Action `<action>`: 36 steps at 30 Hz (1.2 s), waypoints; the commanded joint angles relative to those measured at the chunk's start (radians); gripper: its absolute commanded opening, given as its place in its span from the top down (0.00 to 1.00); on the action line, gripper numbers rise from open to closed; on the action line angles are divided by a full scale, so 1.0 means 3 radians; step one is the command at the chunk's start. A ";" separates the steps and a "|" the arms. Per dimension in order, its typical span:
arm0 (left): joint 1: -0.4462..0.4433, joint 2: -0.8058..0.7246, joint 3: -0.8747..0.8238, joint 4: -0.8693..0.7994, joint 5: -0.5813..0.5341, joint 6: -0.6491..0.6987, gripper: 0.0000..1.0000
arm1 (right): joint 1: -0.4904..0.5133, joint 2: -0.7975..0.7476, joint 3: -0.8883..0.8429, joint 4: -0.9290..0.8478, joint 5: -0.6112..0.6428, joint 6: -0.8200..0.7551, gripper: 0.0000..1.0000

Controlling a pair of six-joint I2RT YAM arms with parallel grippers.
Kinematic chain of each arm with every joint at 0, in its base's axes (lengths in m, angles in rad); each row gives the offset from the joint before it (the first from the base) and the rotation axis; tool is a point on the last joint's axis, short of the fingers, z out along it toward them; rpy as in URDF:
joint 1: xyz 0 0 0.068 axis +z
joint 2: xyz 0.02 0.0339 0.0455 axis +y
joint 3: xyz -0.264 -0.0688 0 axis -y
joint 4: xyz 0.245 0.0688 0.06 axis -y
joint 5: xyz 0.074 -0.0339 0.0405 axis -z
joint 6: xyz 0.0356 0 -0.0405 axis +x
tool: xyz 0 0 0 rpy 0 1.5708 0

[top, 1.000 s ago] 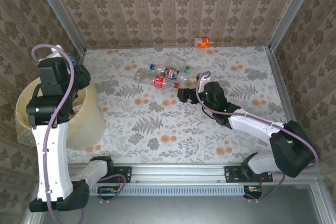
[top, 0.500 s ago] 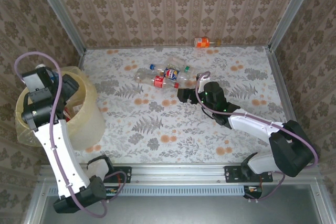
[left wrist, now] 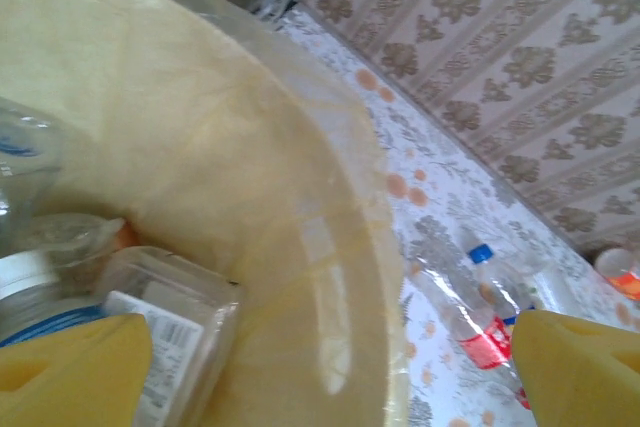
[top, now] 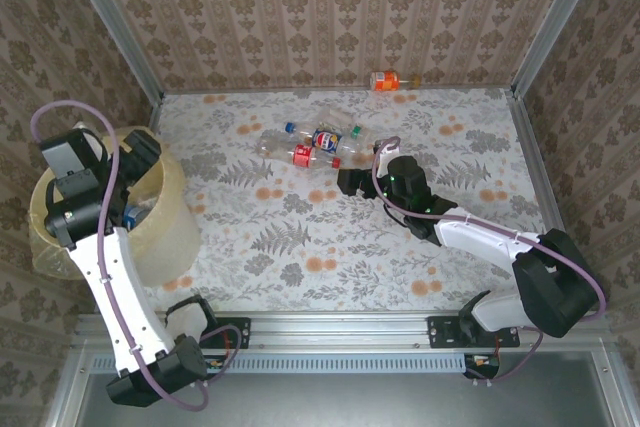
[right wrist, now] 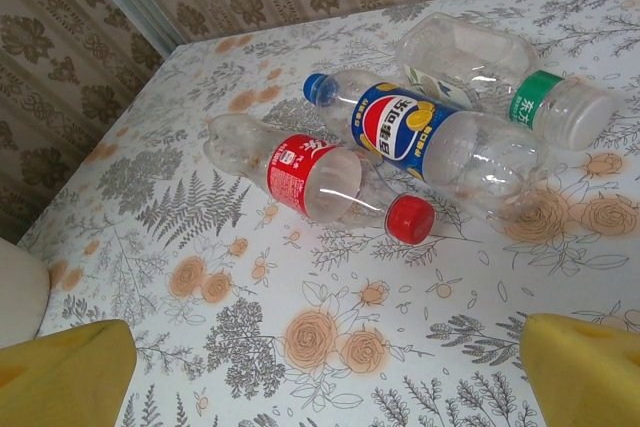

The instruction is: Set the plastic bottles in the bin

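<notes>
The pale yellow bin (top: 170, 222) stands at the table's left edge, and my left gripper (top: 140, 159) hangs open over its mouth. In the left wrist view the gripper (left wrist: 325, 372) spans the bin's rim (left wrist: 340, 247) with nothing held; several clear plastic bottles (left wrist: 160, 332) lie inside. A red-label bottle (right wrist: 310, 179), a blue-label bottle (right wrist: 430, 142) and a green-capped bottle (right wrist: 500, 72) lie together on the table (top: 300, 155). My right gripper (right wrist: 325, 377) is open just in front of them, low over the table (top: 347, 182). An orange-label bottle (top: 385, 80) lies by the back wall.
Patterned walls and metal rails (top: 535, 162) enclose the floral table (top: 300, 237). The bin's liner (top: 45, 247) bulges past the table's left edge. The right arm (top: 480, 237) stretches across the right half.
The left arm has swung left and down over the bin and its gripper has opened. A bottle now lies in the bin below it. The right arm has not moved.
</notes>
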 commanded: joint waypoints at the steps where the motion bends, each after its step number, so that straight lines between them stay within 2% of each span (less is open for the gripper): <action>1: -0.0069 -0.0036 -0.0072 0.0268 0.0407 -0.0024 0.03 | 0.0013 -0.0112 -0.0012 0.0066 0.0176 0.0018 0.00; 4: -0.0286 -0.0026 -0.0113 0.0420 0.0420 -0.0012 0.00 | 0.0013 -0.0121 -0.0009 0.0032 0.0263 0.0025 0.00; 11: -0.1017 0.0022 -0.0183 0.0819 0.0208 0.0014 0.00 | -0.0013 -0.0133 -0.0005 -0.0062 0.0434 0.0107 0.00; 17: -0.1465 0.0199 -0.0364 0.1302 0.0188 -0.0129 0.00 | -0.0070 -0.0142 0.0013 -0.0223 0.0481 0.0128 0.00; 21: -0.1805 0.0390 -0.0419 0.1532 -0.0040 -0.0231 0.00 | -0.0160 -0.0119 0.0049 -0.0372 0.0473 0.0147 0.00; 25: -0.2176 0.0654 -0.0348 0.1590 -0.0404 -0.0211 0.00 | -0.0424 0.0023 0.0326 -0.0838 0.0216 0.0169 0.00; 31: -0.2454 0.0939 -0.0327 0.1784 -0.0406 -0.0102 0.00 | -0.0812 0.0329 0.0603 -0.0979 0.0221 0.0072 0.00; 33: -0.2467 0.0998 -0.0319 0.1783 -0.0386 -0.0088 0.00 | -0.0984 0.0479 0.0709 -0.0978 0.0080 0.0041 0.00; 36: -0.2476 0.1048 -0.0345 0.1793 -0.0394 -0.0072 0.00 | -0.1145 0.0723 0.0907 -0.0942 -0.0197 -0.0294 0.00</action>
